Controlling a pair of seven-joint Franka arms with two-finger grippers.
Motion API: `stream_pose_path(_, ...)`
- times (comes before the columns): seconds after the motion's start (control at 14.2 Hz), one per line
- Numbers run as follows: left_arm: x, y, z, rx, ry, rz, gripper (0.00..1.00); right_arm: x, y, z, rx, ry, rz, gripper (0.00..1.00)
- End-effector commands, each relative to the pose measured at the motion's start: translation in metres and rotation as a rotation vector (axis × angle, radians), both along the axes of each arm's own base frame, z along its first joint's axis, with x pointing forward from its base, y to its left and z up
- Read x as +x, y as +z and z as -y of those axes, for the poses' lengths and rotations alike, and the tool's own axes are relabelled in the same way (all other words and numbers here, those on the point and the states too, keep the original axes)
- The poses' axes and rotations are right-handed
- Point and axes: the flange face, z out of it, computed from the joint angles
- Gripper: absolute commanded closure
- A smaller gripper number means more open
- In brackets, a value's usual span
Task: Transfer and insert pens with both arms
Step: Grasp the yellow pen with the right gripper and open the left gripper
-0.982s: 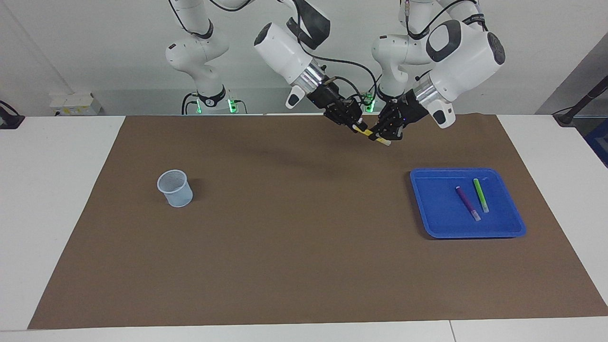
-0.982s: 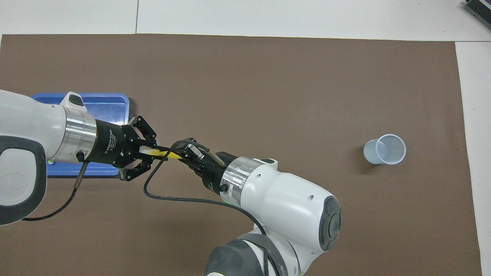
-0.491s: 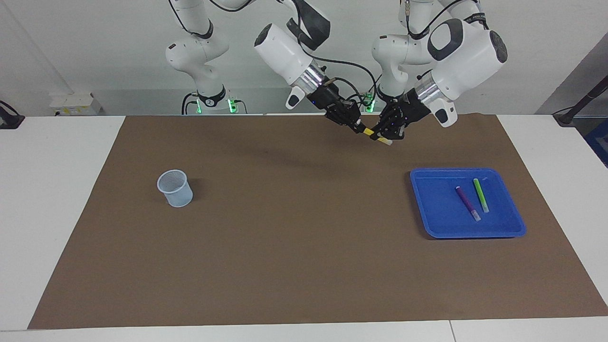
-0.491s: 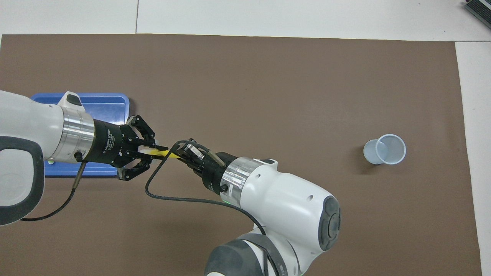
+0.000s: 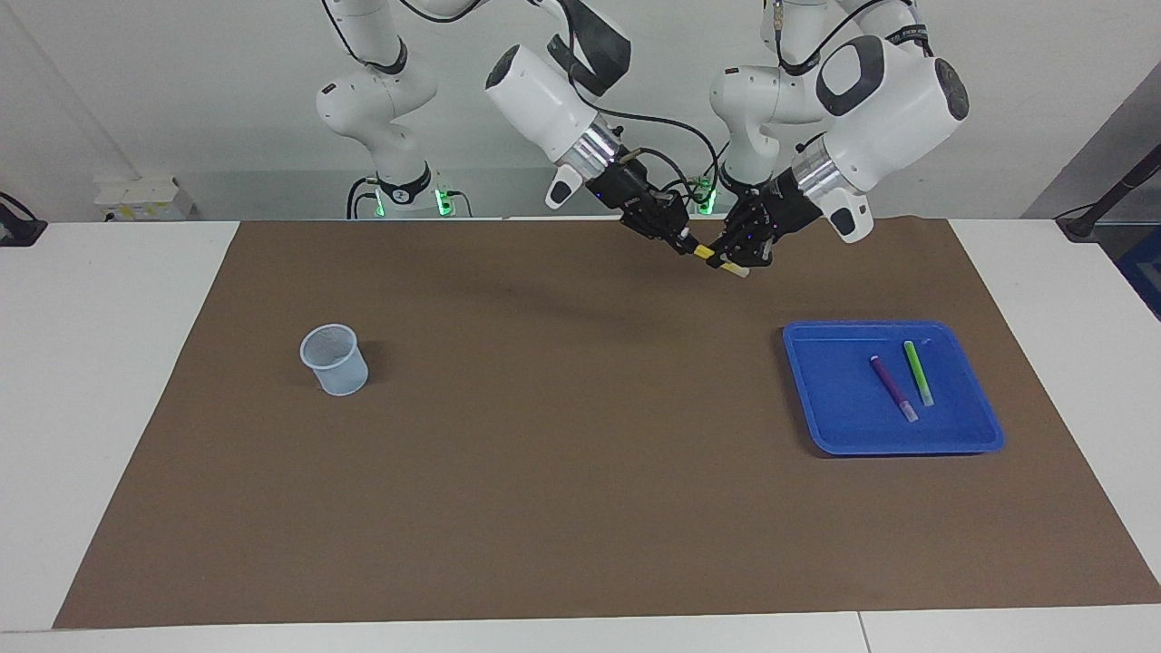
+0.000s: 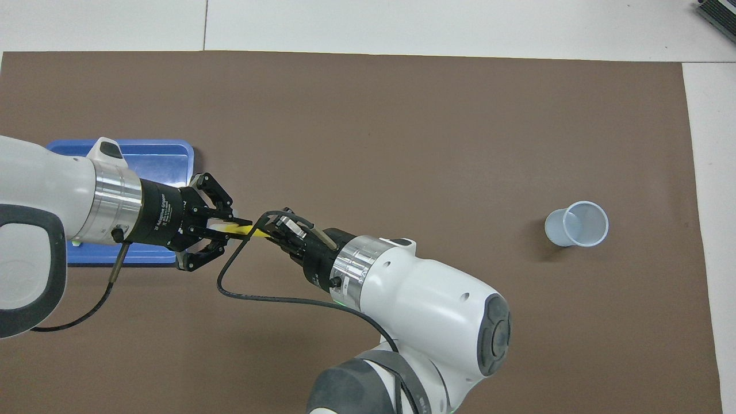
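Note:
A yellow pen [image 5: 707,256] [image 6: 248,230] hangs in the air over the brown mat, spanning both grippers. My left gripper [image 5: 736,259] [image 6: 232,226] is shut on its whitish cap end. My right gripper [image 5: 682,241] [image 6: 275,232] is shut on its other end. A purple pen [image 5: 893,388] and a green pen [image 5: 918,373] lie side by side in the blue tray [image 5: 839,413] [image 6: 164,156] toward the left arm's end of the table. In the overhead view the left arm hides both of them.
A pale, see-through cup [image 5: 335,360] [image 6: 577,223] stands upright on the mat toward the right arm's end. The brown mat [image 5: 562,453] covers most of the white table. The lower parts of my own two arms, with green lights, stand at the robots' edge.
Both arms have shifted only slightly. The yellow pen stays held between the two grippers in nearly the same spot.

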Motion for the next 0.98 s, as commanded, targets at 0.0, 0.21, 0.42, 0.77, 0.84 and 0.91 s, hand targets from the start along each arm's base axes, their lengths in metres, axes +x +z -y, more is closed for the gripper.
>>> stream_pose_path(0.0, -0.013, 0.005, 0.003, -0.017, -0.001, 0.004, 0.08, 0.006, 0.000, 0.001, -0.003, 0.021, 0.032, 1.00)
stream_pose_path(0.21, -0.014, 0.008, 0.002, -0.018, 0.001, 0.010, 0.08, 0.018, -0.005, 0.015, -0.049, 0.102, 0.049, 1.00)
stream_pose_path(0.42, -0.017, 0.007, 0.000, -0.019, -0.033, 0.023, 0.09, 0.023, -0.009, 0.026, -0.095, 0.205, 0.053, 1.00)
stream_pose_path(0.77, -0.033, -0.014, -0.032, 0.017, -0.410, 0.195, 0.14, 0.044, -0.012, 0.066, -0.368, 0.463, 0.117, 1.00)
stream_pose_path(0.84, -0.033, -0.018, -0.043, 0.030, -0.481, 0.222, 0.15, 0.047, -0.012, 0.076, -0.413, 0.524, 0.127, 1.00)
stream_pose_path(0.91, -0.032, -0.018, -0.055, 0.037, -0.551, 0.258, 0.17, 0.048, -0.012, 0.086, -0.460, 0.601, 0.149, 1.00)
